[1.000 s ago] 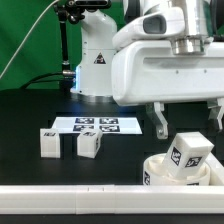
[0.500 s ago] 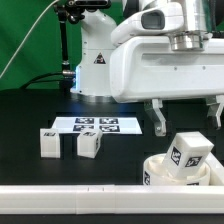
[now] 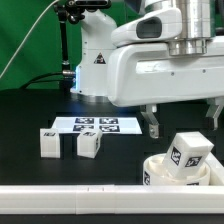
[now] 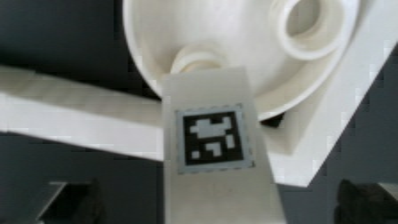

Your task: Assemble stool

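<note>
While the gripper (image 3: 186, 120) hangs above the seat (image 3: 157, 172) at the exterior view's right, we see its fingers (image 3: 155, 124) spread wide with nothing clasped between them. The tool is open and carries no part. The seat, a thick white ring, lies on the black table (image 3: 25, 150) just behind the long white bar (image 3: 60, 200) that runs along the front. One leg (image 3: 187, 155) stands in it, tagged face toward the camera and body somewhat tilted rather than plumb. We judge that it sits in a socket, though we cannot tell how deep.

The relation that matters runs straight down. In the wrist view the leg (image 4: 214, 130) reaches from the seat (image 4: 267, 45) toward the camera, and its long axis points up at the wrist. It lies close to the midline of the gripper (image 4: 217, 200). The dark fingertips (image 4: 68, 198) show on either side of the leg, clear of its faces. So the leg lies below the tool, end-on to it, and the jaws already straddle its line.

From this we judge that the coming move is a descent, then a closing on the leg's upper part. The tilt is the risk: one pad may meet the leg first and push it further over.

A loose leg (image 3: 50, 141) and a second loose leg (image 3: 88, 144) stand well apart at the exterior view's left, just in front of the marker board (image 3: 95, 125).
</note>
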Controlling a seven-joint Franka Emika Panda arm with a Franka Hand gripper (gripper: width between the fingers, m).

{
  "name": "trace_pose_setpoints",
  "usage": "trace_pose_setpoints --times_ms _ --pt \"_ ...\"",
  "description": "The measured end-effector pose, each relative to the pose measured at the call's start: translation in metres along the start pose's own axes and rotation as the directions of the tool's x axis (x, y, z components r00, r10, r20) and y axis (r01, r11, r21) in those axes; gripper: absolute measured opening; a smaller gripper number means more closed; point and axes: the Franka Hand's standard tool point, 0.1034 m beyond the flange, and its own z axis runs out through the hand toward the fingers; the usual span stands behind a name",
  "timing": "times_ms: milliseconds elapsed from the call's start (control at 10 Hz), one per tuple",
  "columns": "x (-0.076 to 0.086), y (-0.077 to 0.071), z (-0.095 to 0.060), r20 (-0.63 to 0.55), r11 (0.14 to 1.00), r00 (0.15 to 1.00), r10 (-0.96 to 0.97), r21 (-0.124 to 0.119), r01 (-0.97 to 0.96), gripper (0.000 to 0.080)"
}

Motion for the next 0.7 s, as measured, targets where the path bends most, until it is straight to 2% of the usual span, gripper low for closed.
trace_pose_setpoints --times_ms 200,300,500,700 --pt "-0.0087 -0.0065 0.0000 0.152 0.999 0.988 -0.001 0.035 -0.004 0.0649" --pt "-0.0055 -0.0069 0.0009 0.194 0.999 0.981 -0.009 0.045 0.000 0.0649" --pt "-0.0010 -0.0035 0.0075 0.174 1.000 0.985 0.014 0.024 -0.018 0.0649" --pt "-0.0009 -0.0035 0.0078 0.173 0.999 0.985 0.017 0.024 -0.021 0.0649"
